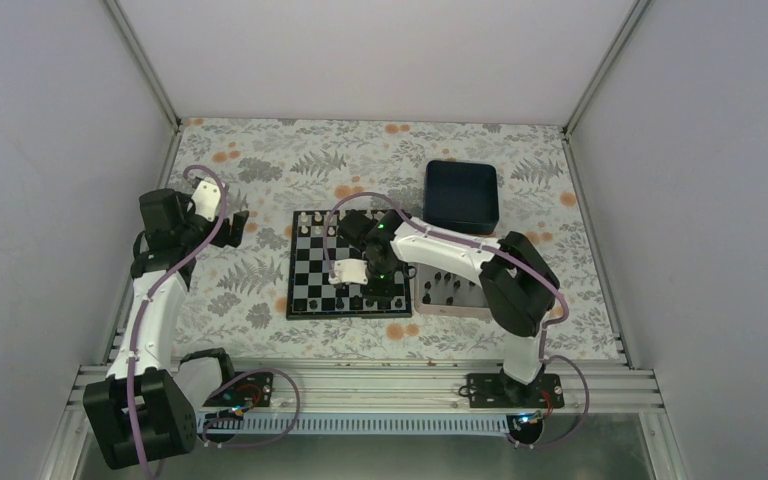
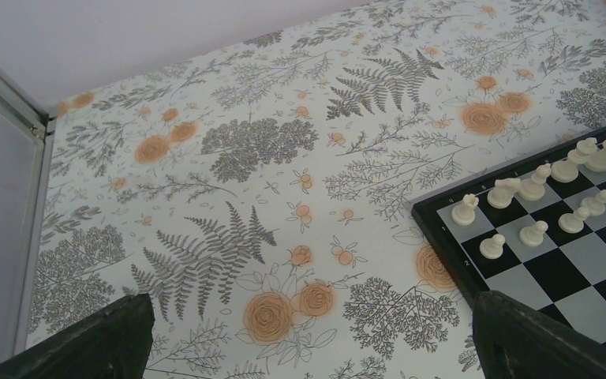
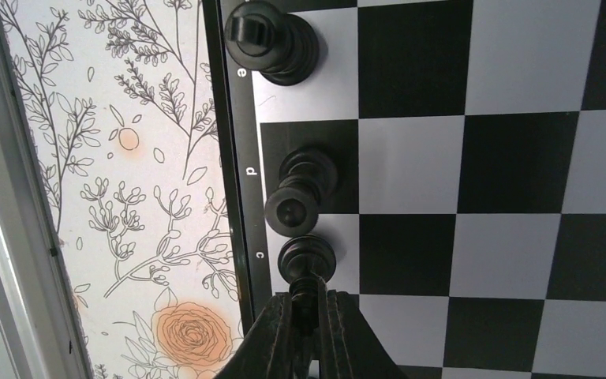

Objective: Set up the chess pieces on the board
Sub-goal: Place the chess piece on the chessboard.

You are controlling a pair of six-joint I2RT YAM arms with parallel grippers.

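Pale plain walls [image 1: 40, 150] with slim metal frame posts [image 1: 140, 60] close in the bench [image 1: 260, 160], which is covered by a cloth printed with grey ferns and orange flowers. The board [image 1: 312, 285] lies flat at the middle of the bench, its lettered edge towards the arms' bases. A dark blue tray [image 1: 461, 195] sits beyond the board's far right corner; what it holds cannot be seen. A silver tray [image 1: 452, 311] lies just beside the board's right edge, with several black chess pieces [image 1: 445, 285] standing in it. White pieces [image 2: 533, 189] stand on the two rows at the board's far edge. Three more black ones stand upright in the near row, on the squares marked e [image 3: 272, 43], d [image 3: 300, 193] and c [image 3: 306, 259]. The right pincer [image 3: 306, 304] hangs over that near row, its fingers drawn narrow and pinched on the black chess piece [image 3: 304, 290] at c. The left pincer [image 2: 309, 324] stands wide apart and holds nothing, over the bare cloth off the board's far left corner.
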